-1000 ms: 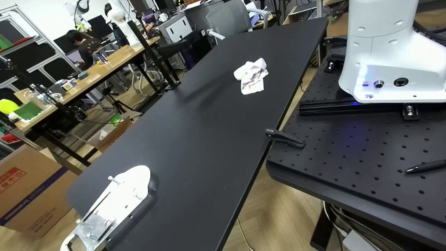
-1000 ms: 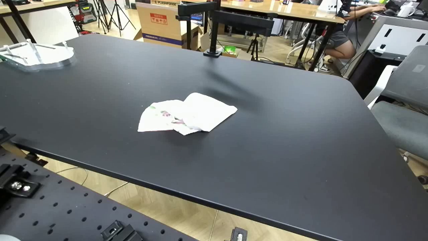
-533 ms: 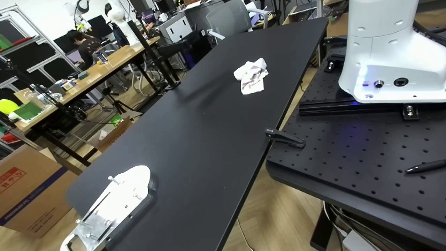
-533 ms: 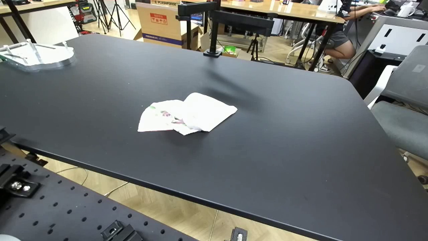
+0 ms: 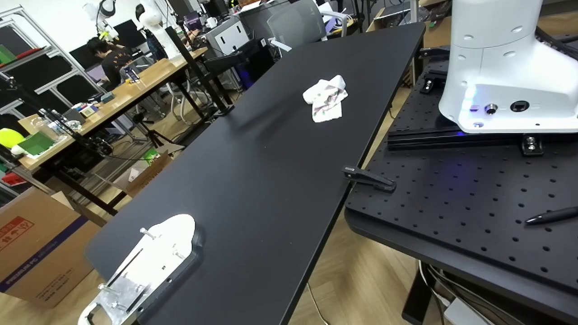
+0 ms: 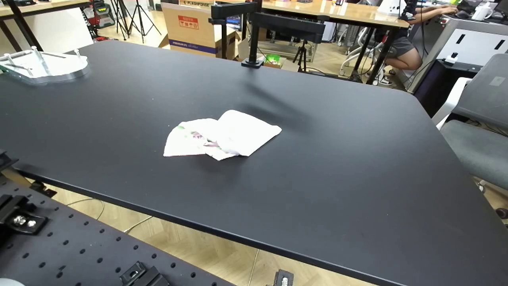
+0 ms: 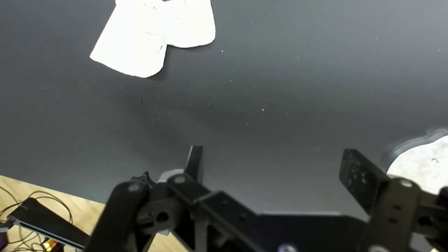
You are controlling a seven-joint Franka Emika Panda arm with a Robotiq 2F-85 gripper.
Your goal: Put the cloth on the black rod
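A white cloth with small coloured prints lies crumpled on the black table. It also shows in an exterior view and, cut by the top edge, in the wrist view. A black upright rod with a black horizontal arm stands at the table's edge; the rod shows in the other exterior view too. My gripper is open with nothing between its fingers, above the table and apart from the cloth. Neither exterior view shows the gripper.
A white metal plate with upright pegs lies at one end of the table, also at the right in the wrist view. A black clamp sits at the table edge beside the perforated robot base plate. A grey chair stands alongside.
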